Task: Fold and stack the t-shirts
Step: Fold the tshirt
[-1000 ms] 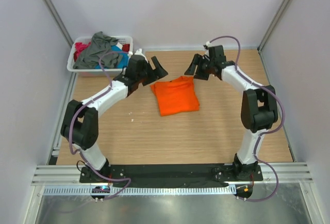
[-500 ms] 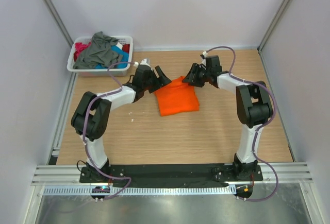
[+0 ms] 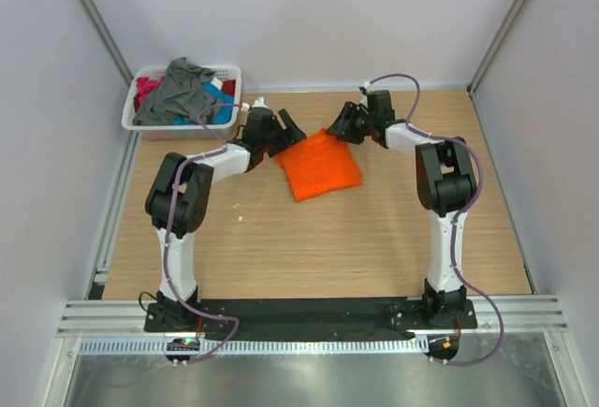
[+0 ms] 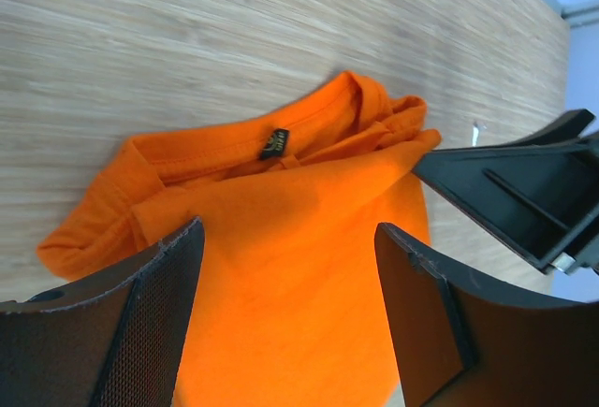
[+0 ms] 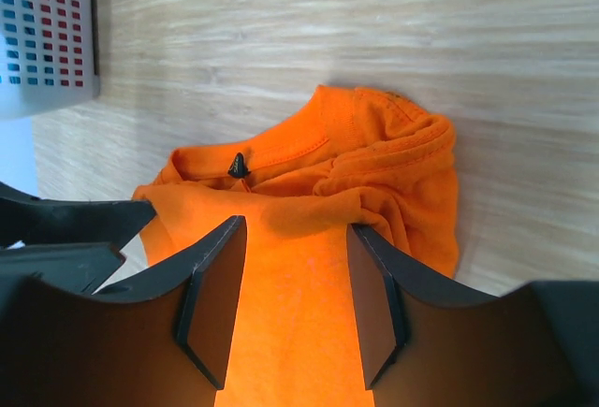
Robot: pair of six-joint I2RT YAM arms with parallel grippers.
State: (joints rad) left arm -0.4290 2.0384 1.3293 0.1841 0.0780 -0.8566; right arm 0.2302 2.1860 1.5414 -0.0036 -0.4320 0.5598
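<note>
Two pincers gape wide: we see the left [image 3: 285, 135] and the right [image 3: 343, 126] at the far corners of a folded orange tee [image 3: 320, 166] lying on the bench [image 3: 328, 239]; a basket [image 3: 131, 115] stands left of it.

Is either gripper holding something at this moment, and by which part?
Nothing is held: the left gripper and right gripper are open over the folded bright orange fabric t-shirt.

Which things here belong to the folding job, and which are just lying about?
Job: orange t-shirt, grey t-shirt, teal t-shirt, red t-shirt.
Lying about: white laundry basket holding the last three, wooden table.
</note>
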